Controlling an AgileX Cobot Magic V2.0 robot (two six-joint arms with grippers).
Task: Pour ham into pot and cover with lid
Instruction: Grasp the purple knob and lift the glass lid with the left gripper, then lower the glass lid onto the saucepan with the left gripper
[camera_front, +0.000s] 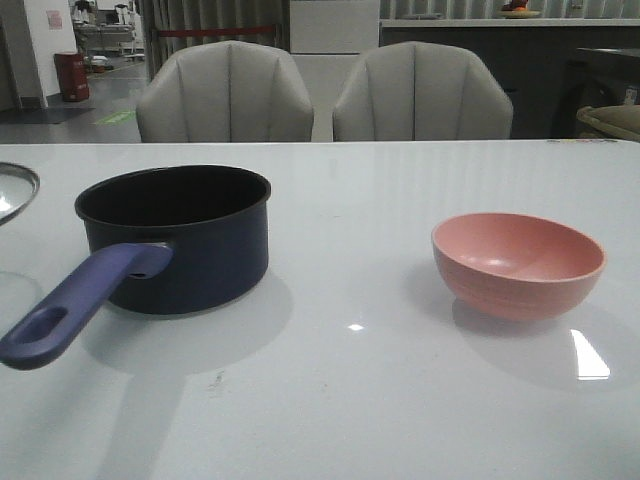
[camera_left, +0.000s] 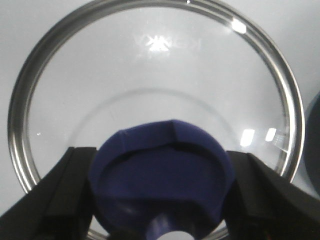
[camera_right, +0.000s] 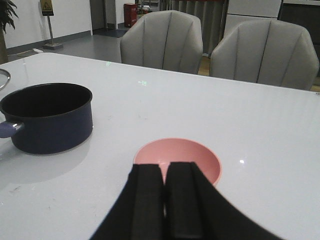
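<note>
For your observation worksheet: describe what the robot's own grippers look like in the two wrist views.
Both are matte black. The left gripper shows two broad, wedge-shaped fingers with angular edges. The right gripper shows two flat, rounded-tipped fingers widening towards the base. No cables or markings are visible.

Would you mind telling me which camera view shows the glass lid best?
The left wrist view: the lid fills it, steel rim, glass and blue knob all visible between the left claw's fingers. The front view and the right wrist view each catch only an edge sliver.
</note>
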